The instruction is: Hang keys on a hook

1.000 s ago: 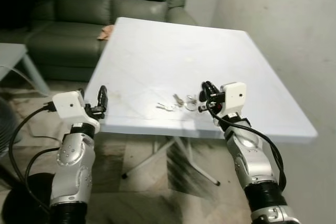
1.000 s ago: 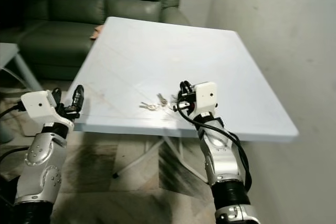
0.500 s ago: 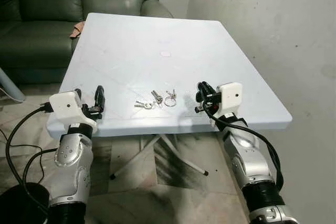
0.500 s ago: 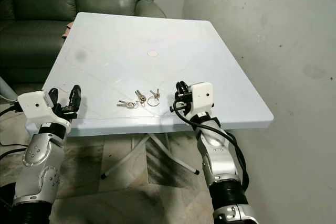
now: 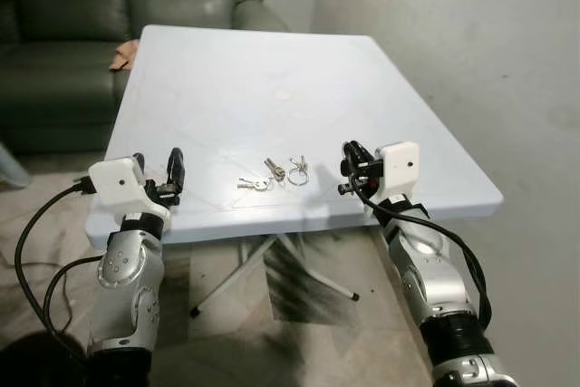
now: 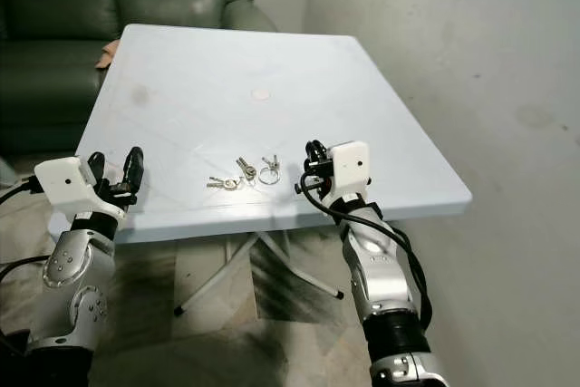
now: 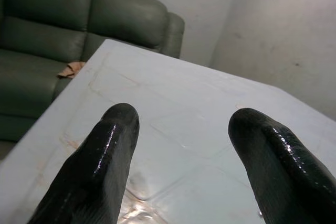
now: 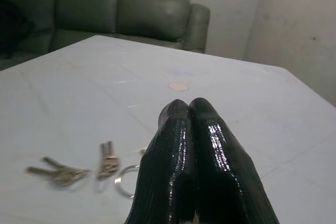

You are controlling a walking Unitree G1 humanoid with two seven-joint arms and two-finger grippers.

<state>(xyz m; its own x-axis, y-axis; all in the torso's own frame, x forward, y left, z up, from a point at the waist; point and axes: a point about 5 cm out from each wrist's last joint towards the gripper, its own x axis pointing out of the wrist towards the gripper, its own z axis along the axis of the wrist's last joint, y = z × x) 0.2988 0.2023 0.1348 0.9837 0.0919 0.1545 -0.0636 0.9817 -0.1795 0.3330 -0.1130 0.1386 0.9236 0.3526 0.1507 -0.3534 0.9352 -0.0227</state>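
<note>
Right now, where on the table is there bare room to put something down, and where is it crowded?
The table is bare across its far half, from the small round mark back toward the sofa, and along its wall-side edge. The crowded strip is the near edge: the keys lie between the open left gripper and the shut right gripper.
</note>
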